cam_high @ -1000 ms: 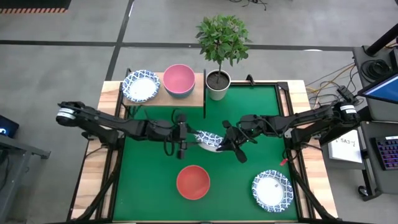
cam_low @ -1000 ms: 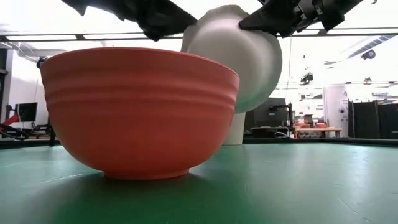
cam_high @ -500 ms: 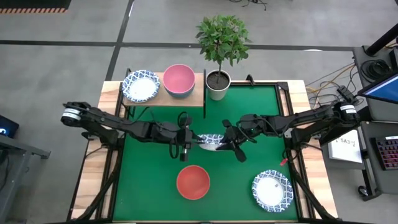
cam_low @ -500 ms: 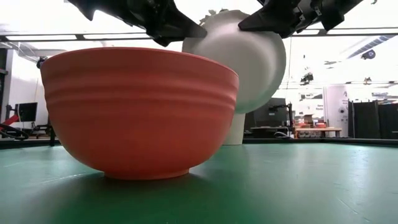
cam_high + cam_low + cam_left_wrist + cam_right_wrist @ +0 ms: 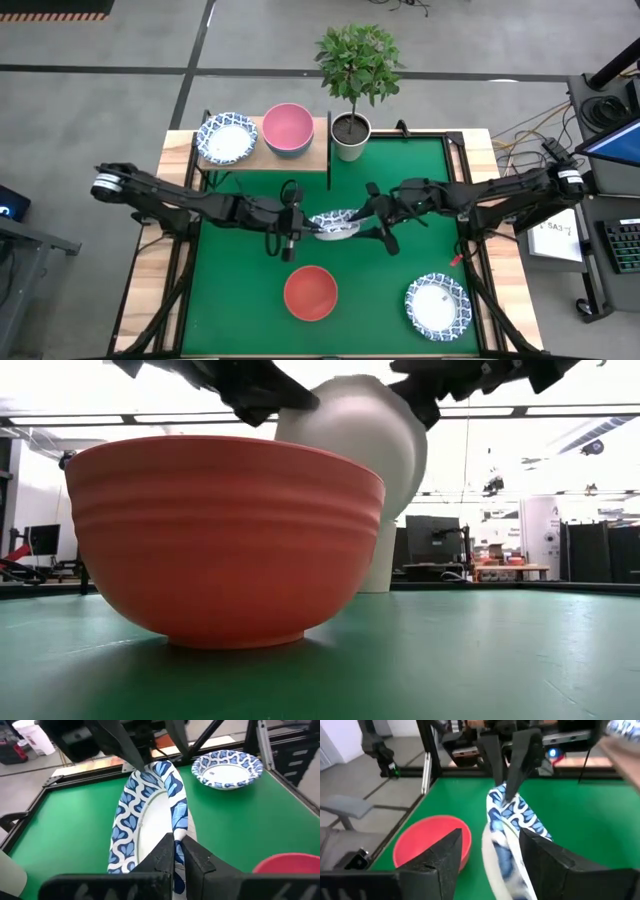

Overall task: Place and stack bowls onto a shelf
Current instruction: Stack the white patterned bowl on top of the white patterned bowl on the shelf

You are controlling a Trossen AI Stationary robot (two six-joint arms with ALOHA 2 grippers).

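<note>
A shallow white bowl with a blue-patterned rim [image 5: 333, 224] hangs in the air over the middle of the green mat, and its white underside [image 5: 350, 450] faces the low view. My left gripper [image 5: 304, 229] is shut on it from the left. From the right, my right gripper [image 5: 490, 857] is open, with one finger on either side of the bowl [image 5: 512, 820] and apart from it. The shelf [image 5: 265, 156] at the far left carries a patterned bowl [image 5: 226, 137] and a pink bowl [image 5: 288, 128]. A red bowl [image 5: 310, 292] and another patterned bowl [image 5: 437, 305] stand on the mat. My left gripper pinches the bowl's patterned rim [image 5: 178, 826] between its two fingers, on the side toward the table's left. The fingers [image 5: 192, 857] come roughly level from the left. The bowl is lifted clear of the mat and tilted steeply, nearly on edge.
A white pot with a green plant [image 5: 351, 135] stands beside the shelf's right end. The red bowl [image 5: 225, 540] sits just nearer than the held bowl. Bare green mat [image 5: 420, 175] lies at the far right and along the left side.
My left gripper has moved toward the bowl and shut on its rim. My right gripper, which held the bowl's other side, has opened and let go. The bowl has stayed in the air and shifted slightly toward the table's left.
</note>
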